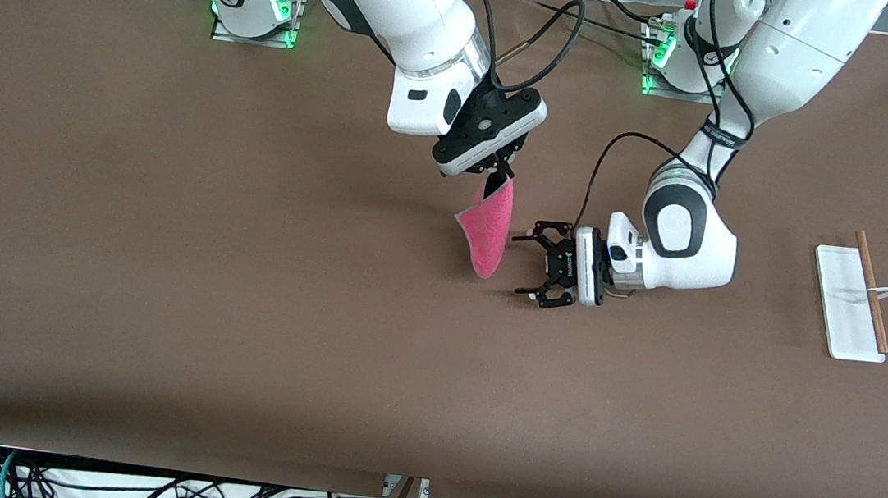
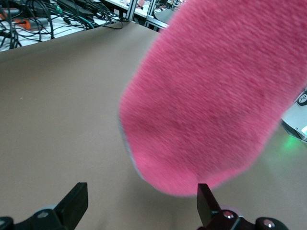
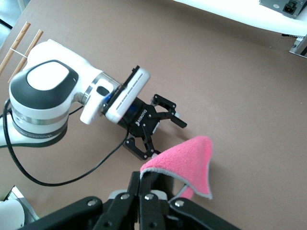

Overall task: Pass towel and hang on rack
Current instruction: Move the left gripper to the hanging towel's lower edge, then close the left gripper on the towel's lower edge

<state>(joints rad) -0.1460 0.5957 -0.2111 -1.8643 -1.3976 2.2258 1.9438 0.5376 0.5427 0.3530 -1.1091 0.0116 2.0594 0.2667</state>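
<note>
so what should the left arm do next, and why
Probably ease the left end effector forward until the hanging towel sits between its fingers, then close. It is open and level just beside the towel's lower end, while the right end effector is shut on the top corner, and the rack waits toward the left arm's end.

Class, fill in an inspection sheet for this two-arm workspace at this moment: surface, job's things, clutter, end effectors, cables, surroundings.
Surface: brown table, flat and matte.
Job's things: the towel hangs in the air over the middle of the table; the rack stands at the left arm's end of the table with nothing hung on it.
Clutter: nothing seen.
End effectors: the right end effector is shut on the towel's upper corner, over mid-table; the left end effector is open, turned sideways toward the hanging towel and not closed on it.
Cables: black cables run along both arms; loose cables lie below the table's near edge.
Surroundings: green lights glow at both arm bases.
</note>
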